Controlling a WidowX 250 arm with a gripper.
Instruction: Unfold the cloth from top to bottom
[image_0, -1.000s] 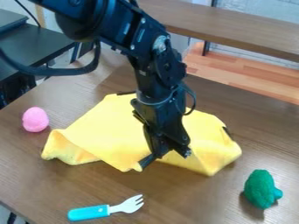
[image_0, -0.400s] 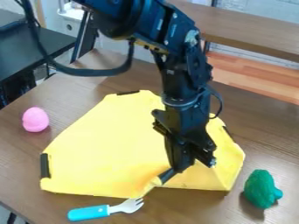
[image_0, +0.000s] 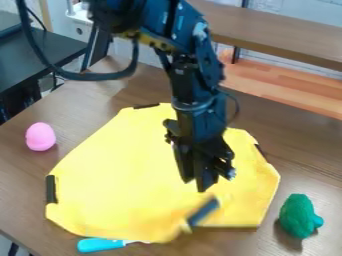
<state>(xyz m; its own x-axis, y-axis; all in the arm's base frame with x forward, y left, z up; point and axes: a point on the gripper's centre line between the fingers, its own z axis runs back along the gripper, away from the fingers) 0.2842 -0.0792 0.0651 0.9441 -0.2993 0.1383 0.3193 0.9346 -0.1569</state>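
Hangs above a wide, angular yellow fabric cloth (image_0: 120, 180) with slim black two-finger gripper (image_0: 196, 186) slightly parted and gripping nothing.

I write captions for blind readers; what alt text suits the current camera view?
A black gripper hangs over a mostly spread yellow cloth on a brown table. The cloth partly covers a blue-handled utensil; a pink egg-shaped toy sits left, a green toy right.

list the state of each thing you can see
cloth, mostly spread open, front edge blurred
blue-handled utensil, partly covered by the cloth
pink toy, uncovered, on the table
green toy, uncovered, on the table
gripper, hanging over the cloth
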